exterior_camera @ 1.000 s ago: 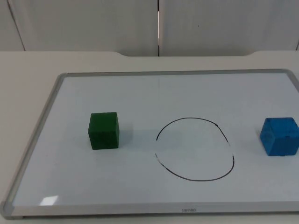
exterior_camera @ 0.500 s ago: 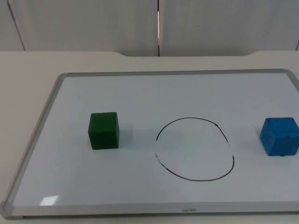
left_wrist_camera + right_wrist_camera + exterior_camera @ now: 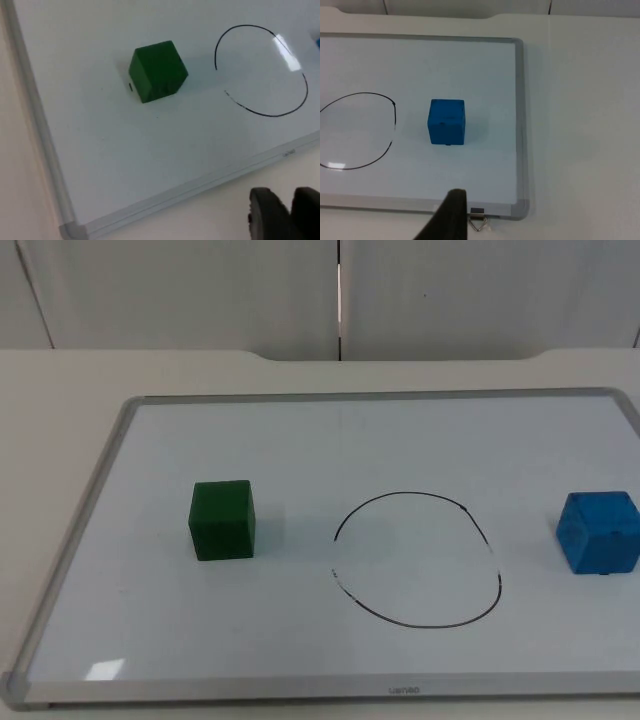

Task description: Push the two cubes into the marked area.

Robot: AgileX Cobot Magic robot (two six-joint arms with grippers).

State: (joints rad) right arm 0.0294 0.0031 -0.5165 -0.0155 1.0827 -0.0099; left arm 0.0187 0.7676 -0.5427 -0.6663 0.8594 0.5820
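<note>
Top view has the whiteboard (image 3: 90, 540) lying flat on the table (image 3: 60, 380), with a hand-drawn circle (image 3: 417, 560) as the marked area, and both cubes sit outside it: the green cube (image 3: 222, 520) well off to the circle's left-arm side, the blue cube (image 3: 598, 532) off to its right-arm side, close to the board's edge. Nothing is touching either cube yet, so I'd say the pushing hasn't started. Left end effector (image 3: 282, 212) hangs off the board's near frame, with the green cube (image 3: 158, 71) ahead of it and the circle (image 3: 261, 70) just beyond, so that arm is the obvious one for green. Right end effector (image 3: 451, 212) sits at the near frame too, blue cube (image 3: 447, 122) straight ahead, circle (image 3: 357, 131) off to the side. Left end effector is nearly closed; can't tell how wide the right one is set.
</note>
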